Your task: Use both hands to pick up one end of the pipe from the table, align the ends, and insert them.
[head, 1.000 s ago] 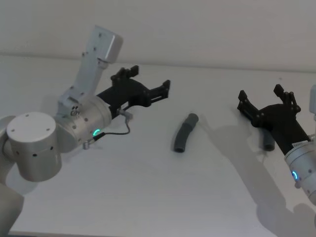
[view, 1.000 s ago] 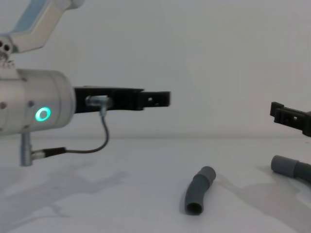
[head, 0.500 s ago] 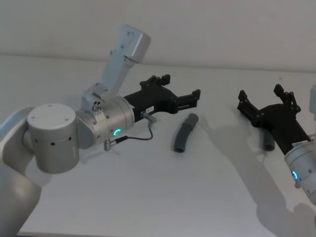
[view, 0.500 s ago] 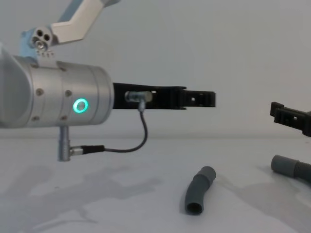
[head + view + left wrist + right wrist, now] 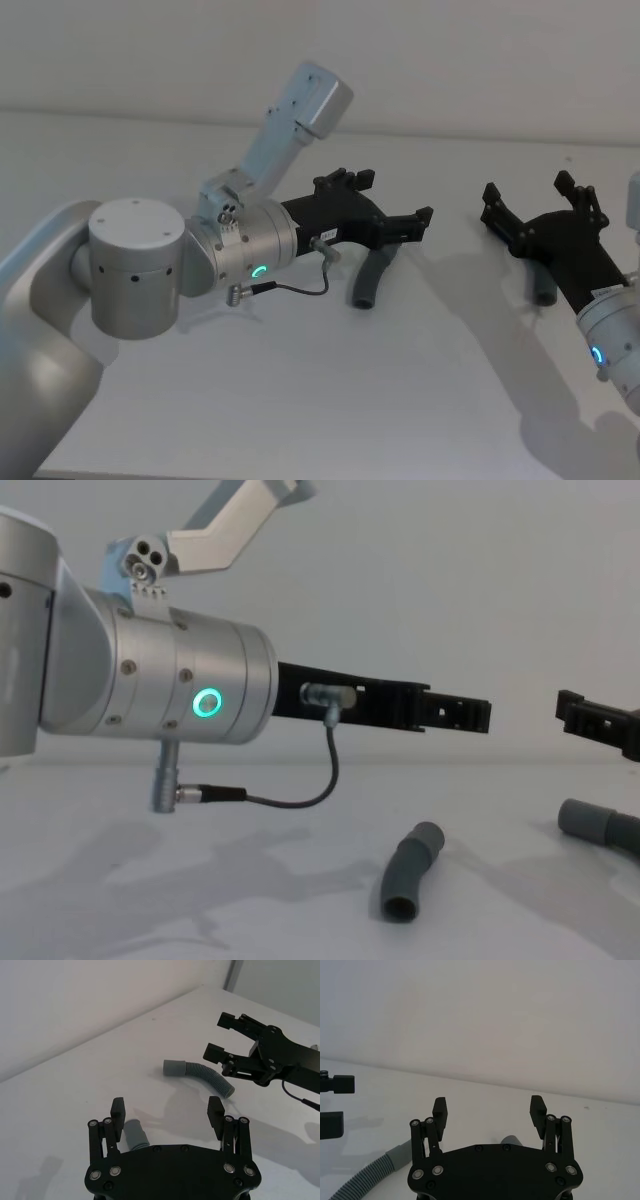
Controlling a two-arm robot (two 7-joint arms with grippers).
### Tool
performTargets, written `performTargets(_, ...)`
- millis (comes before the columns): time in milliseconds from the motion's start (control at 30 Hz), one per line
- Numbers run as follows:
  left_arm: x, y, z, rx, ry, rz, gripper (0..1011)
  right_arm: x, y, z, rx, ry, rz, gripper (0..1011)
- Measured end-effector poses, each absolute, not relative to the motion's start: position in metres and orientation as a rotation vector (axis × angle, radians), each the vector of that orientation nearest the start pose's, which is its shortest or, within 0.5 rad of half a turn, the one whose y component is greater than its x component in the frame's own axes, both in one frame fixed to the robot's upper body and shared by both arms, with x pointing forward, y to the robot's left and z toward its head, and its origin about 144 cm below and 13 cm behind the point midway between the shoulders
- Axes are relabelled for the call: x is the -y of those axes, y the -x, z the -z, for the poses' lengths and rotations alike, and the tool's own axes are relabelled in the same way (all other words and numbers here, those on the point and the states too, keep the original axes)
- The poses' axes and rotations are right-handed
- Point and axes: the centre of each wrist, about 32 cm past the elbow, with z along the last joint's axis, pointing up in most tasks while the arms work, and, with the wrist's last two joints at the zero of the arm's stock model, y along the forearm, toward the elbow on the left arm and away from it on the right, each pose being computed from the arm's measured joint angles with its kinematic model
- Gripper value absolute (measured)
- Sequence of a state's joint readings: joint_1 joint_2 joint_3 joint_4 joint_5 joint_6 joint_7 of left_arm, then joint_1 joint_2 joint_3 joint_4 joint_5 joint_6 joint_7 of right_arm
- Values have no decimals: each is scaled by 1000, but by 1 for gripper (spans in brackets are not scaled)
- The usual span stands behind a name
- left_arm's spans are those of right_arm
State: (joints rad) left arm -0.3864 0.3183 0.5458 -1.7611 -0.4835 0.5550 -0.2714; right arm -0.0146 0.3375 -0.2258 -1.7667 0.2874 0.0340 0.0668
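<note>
The left gripper (image 5: 385, 203) hangs wide open and empty, with the bent grey pipe (image 5: 366, 285) just under it (not touching). The right gripper (image 5: 533, 192), open and empty too, hangs over the other pipe piece (image 5: 543, 291)

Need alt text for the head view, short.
Open left gripper hangs over the far end of a bent grey pipe piece lying on the white table. At right, the open right gripper sits above a second grey piece.
</note>
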Motion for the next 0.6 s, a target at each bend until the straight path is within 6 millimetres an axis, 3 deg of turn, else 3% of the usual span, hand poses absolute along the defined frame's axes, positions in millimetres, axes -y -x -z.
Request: performTargets(600, -138, -490, -1275, -133, -207, -731, 1001, 237, -443, -1189, 75, -26, 1229, 1004)
